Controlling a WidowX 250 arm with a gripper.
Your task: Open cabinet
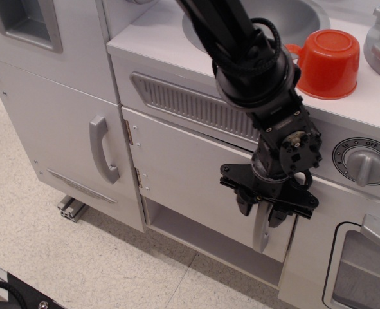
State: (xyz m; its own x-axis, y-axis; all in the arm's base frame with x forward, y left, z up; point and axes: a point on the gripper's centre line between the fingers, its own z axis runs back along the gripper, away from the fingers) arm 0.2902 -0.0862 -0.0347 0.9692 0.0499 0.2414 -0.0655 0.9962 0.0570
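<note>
The cabinet door (183,174) is the wide, flat white panel under the vent grille, hinged on its left. Its vertical grey loop handle (262,235) is near the door's right edge. My black gripper (260,212) reaches down from the counter and its two fingers (244,205) sit on either side of the handle's upper part, closed in on it. The door lies nearly flush with the front, with a thin dark gap along its top right edge. The white shelf (196,233) shows below the door.
A taller narrow white door with a grey handle (103,149) stands to the left. A red cup (326,62) and a sink (280,19) are on the counter. A grey knob (364,162) and the windowed oven door (363,267) are to the right.
</note>
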